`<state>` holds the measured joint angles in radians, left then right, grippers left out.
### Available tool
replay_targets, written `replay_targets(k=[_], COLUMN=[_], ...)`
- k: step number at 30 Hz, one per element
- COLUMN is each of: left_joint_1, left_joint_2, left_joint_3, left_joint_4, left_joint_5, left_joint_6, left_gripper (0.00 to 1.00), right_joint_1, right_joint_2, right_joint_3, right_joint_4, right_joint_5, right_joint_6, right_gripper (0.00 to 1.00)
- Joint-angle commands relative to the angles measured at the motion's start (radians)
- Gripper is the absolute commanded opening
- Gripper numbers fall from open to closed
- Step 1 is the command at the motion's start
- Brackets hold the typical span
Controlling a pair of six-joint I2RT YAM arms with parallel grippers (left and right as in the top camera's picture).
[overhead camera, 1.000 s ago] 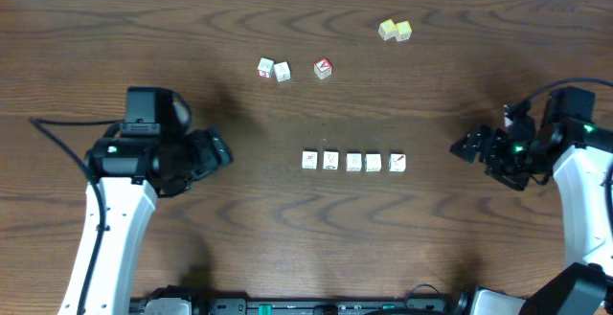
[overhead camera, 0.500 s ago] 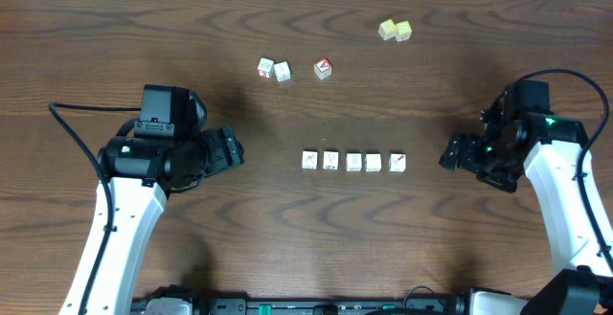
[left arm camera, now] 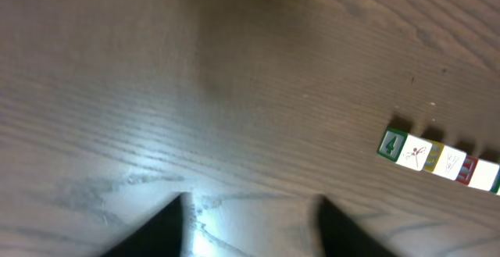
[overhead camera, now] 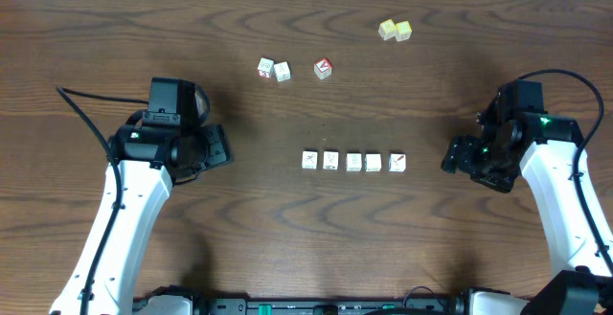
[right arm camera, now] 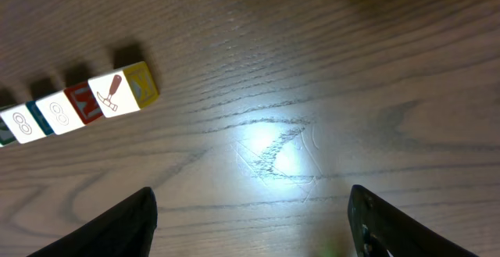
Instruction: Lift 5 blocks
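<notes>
Overhead, five blocks [overhead camera: 353,162] in a row on worktop [overhead camera: 287,238], untouched, left gripper [left arm camera: 250,222] apart, seemingly empty, right gripper [right arm camera: 251,210] wide apart

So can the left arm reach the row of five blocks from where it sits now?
Probably yes: only bare table lies between the left pincer and the row of blocks, and its jaws stand apart with nothing in them.
</notes>
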<state>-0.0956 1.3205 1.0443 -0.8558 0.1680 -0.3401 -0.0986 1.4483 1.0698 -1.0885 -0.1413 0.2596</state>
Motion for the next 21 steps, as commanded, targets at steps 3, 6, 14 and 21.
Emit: replay_targets(k=[3, 6, 14, 21], left_joint_1=[0.005, 0.017, 0.023, 0.019], left_joint_2=[-0.002, -0.002, 0.002, 0.049], left_joint_3=[-0.002, -0.002, -0.002, -0.002], left_joint_4=[0.056, 0.100, 0.148, 0.185], left_joint_5=[-0.040, -0.056, -0.050, 0.195], left_joint_6=[0.033, 0.032, 0.029, 0.082], left_gripper=[0.37, 0.47, 0.56, 0.37], right_joint_1=[0.011, 0.019, 0.025, 0.042], right_joint_2=[-0.006, -0.006, -0.006, -0.006], right_joint_3=[-0.002, -0.003, -0.003, -0.016], right_joint_4=[-0.005, -0.003, 0.027, 0.066], right_joint_5=[-0.021, -0.020, -0.021, -0.021], right_joint_6=[0.005, 0.004, 0.001, 0.002], right_gripper=[0.77, 0.78, 0.69, 0.36])
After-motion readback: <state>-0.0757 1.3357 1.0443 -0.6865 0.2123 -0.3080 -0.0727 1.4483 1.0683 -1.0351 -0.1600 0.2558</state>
